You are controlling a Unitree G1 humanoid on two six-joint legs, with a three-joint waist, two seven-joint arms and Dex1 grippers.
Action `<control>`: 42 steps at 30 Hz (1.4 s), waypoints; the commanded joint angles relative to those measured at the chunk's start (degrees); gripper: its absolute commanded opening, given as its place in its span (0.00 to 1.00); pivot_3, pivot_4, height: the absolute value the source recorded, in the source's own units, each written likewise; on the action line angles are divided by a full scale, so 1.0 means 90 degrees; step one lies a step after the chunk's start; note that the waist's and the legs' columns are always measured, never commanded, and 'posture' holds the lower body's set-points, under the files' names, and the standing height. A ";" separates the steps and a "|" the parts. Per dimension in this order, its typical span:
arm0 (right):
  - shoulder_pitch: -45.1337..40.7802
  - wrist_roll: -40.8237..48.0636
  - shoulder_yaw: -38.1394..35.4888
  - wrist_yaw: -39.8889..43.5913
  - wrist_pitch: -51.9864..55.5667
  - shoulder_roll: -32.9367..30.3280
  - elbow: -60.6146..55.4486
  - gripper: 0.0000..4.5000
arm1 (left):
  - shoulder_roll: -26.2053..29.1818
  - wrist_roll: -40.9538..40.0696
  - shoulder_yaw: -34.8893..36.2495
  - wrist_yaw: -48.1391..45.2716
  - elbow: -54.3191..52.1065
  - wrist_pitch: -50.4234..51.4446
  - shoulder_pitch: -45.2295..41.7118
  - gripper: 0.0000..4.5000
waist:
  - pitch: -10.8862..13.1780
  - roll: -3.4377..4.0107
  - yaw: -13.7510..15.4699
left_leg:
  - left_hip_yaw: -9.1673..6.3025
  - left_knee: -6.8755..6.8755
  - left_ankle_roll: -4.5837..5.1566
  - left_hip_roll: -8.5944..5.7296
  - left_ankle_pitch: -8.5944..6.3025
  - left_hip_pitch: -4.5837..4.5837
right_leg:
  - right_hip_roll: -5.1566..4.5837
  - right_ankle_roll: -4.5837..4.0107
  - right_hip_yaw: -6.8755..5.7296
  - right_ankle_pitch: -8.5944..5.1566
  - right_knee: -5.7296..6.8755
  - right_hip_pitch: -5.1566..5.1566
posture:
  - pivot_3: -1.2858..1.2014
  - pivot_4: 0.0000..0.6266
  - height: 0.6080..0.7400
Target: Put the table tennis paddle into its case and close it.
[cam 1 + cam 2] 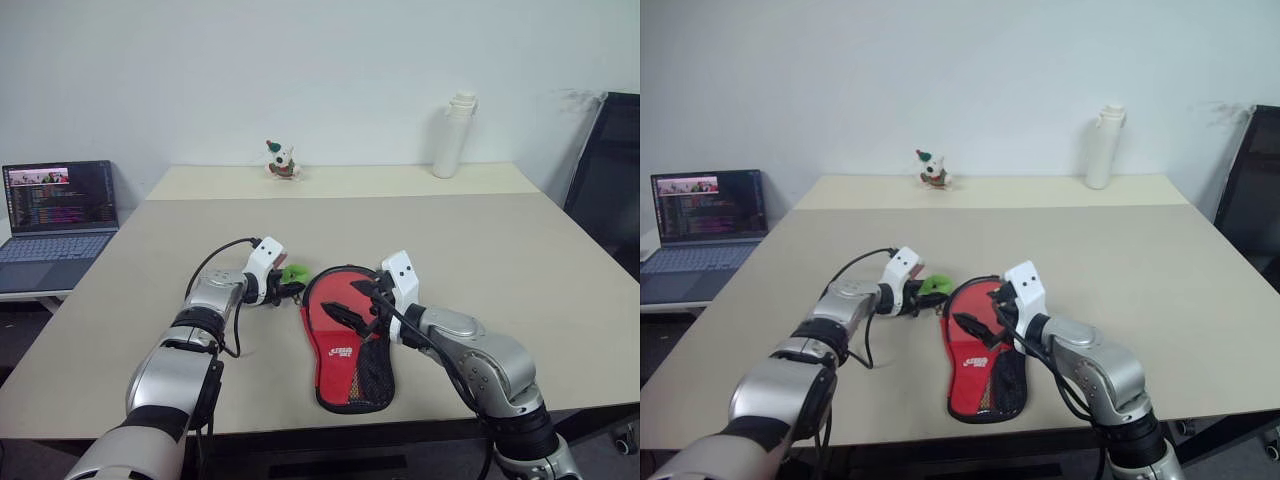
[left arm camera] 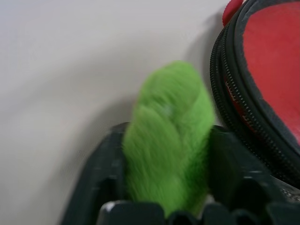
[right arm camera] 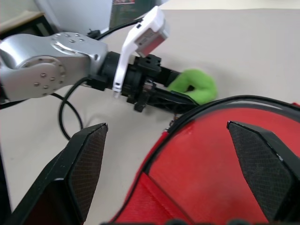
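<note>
Red case [image 1: 345,345] lies lengthwise on table [image 1: 500,250], narrow handle end nearest.

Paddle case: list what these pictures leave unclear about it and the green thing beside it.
- Case: the paddle inside, if any, is hidden by its red cover in the head views.
- Green thing: its identity is blurred in the left wrist view, between the left tool's fingers.
- Case's far rim: covered by the right tool.

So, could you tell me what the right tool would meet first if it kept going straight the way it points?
Probably the red case just ahead of the open right tool, though depth is unclear. Beyond it lie the left tool and the green object.
</note>
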 commanded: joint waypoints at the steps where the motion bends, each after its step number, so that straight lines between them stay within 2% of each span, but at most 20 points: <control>1: -0.0190 -0.0307 0.0220 -0.0042 -0.0323 0.0145 0.0444 1.00 | -0.0042 0.0048 0.0046 -0.0061 0.0073 0.0059 0.0182 0.22 | -0.0002 -0.0002 -0.0001 | 0.0001 0.0001 0.0000 0.0000 0.0000 0.0001 | 0.0000 0.0000 0.0000 0.0000 0.0001 0.0000 | 0.52 0.24 1.00; 4: -0.0174 -0.0622 0.0506 -0.0024 -0.0485 0.0168 0.0953 1.00 | -0.0041 0.0056 0.0065 -0.0113 0.0030 0.0064 0.0239 0.03 | -0.0006 -0.0006 -0.0002 | 0.0001 0.0001 0.0000 0.0001 0.0000 0.0003 | 0.0000 -0.0001 0.0001 0.0000 0.0003 0.0001 | 0.52 0.24 1.00; 5: -0.0172 -0.0757 0.0589 -0.0047 -0.0559 0.0187 0.1160 1.00 | -0.0042 0.0050 0.0077 -0.0123 0.0015 0.0072 0.0252 0.01 | -0.0007 -0.0009 -0.0003 | 0.0002 0.0001 0.0000 0.0001 0.0000 0.0003 | 0.0000 -0.0001 0.0001 0.0000 0.0003 0.0001 | 0.52 0.24 1.00; 9: -0.0144 -0.1239 0.0784 -0.0225 -0.0698 0.0237 0.1833 1.00 | -0.0065 0.0074 0.0079 -0.0197 -0.0052 0.0107 0.0302 0.01 | -0.0024 -0.0018 -0.0010 | 0.0002 0.0002 0.0000 0.0001 0.0000 0.0004 | 0.0000 -0.0001 0.0004 0.0001 0.0005 0.0001 | 0.52 0.24 1.00; 14: 0.0020 -0.1516 0.0757 -0.0276 -0.0727 0.0174 0.1878 1.00 | -0.0086 0.0194 0.0005 -0.0222 0.0053 0.0272 0.0121 0.01 | -0.0053 -0.0047 -0.0007 | -0.0002 0.0002 0.0000 0.0001 0.0000 0.0012 | 0.0000 -0.0001 0.0001 0.0000 0.0003 0.0012 | 0.52 0.24 1.00; 19: 0.0202 -0.1591 0.0678 -0.0420 -0.0606 0.0329 0.1729 1.00 | -0.0101 0.0719 -0.0303 0.0552 0.0368 0.0039 -0.0271 0.01 | -0.0069 -0.0061 -0.0001 | -0.0007 0.0001 0.0000 0.0001 0.0000 0.0031 | -0.0001 0.0000 -0.0006 0.0000 -0.0003 0.0038 | 0.52 0.24 1.00; 29: 0.0786 -0.1786 0.0857 -0.0537 -0.0320 0.0396 0.1174 1.00 | -0.0586 0.1564 -0.0781 0.1766 0.0754 -0.0166 -0.0948 0.01 | -0.0077 -0.0069 0.0004 | -0.0008 0.0007 -0.0002 0.0004 0.0004 0.0111 | -0.0001 0.0002 -0.0004 0.0001 0.0012 0.0100 | 0.52 0.24 1.00; 42: 0.1121 -0.2014 0.1070 -0.0623 -0.0206 0.0529 0.1036 1.00 | -0.1203 0.1496 -0.0214 0.2452 0.0823 -0.0278 -0.1078 0.01 | -0.0076 -0.0070 0.0013 | -0.0008 -0.0004 -0.0005 0.0002 0.0001 0.0099 | -0.0006 0.0003 -0.0006 0.0000 -0.0020 0.0101 | 0.52 0.24 1.00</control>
